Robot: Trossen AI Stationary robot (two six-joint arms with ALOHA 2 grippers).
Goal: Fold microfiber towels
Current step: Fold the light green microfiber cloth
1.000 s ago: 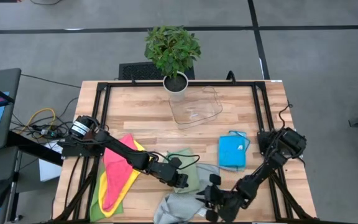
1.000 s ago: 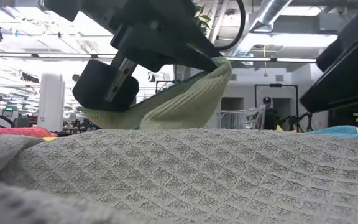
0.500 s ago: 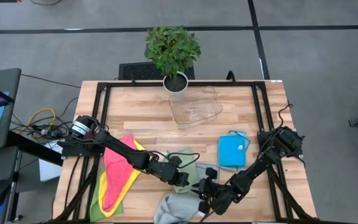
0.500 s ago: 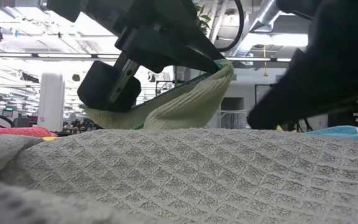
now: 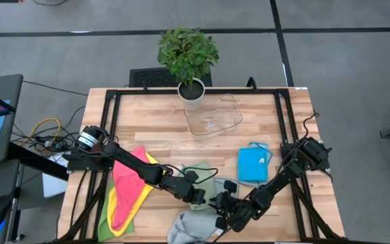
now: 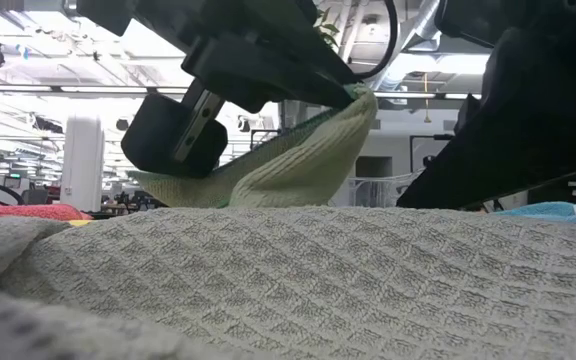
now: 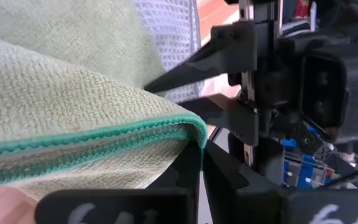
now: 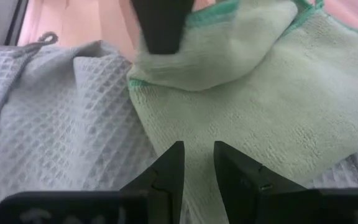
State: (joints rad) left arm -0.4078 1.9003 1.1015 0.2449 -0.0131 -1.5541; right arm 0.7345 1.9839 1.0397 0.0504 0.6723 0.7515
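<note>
Both hands meet over the green towel (image 5: pixel 205 177) near the grey towel (image 5: pixel 189 228).

A pale wooden table (image 5: pixel 161 115) with a black metal frame stands on a grey floor (image 5: pixel 344 68) crossed by dark lines; a potted plant (image 5: pixel 187 54) sits at its far edge; a clear plastic tray (image 5: pixel 213 122) lies beside the pot; cables (image 5: pixel 42 132) trail off at one side; across the table, a bright hall shows white ceiling lights (image 6: pixel 28 60) and ducts (image 6: pixel 433 20).
</note>
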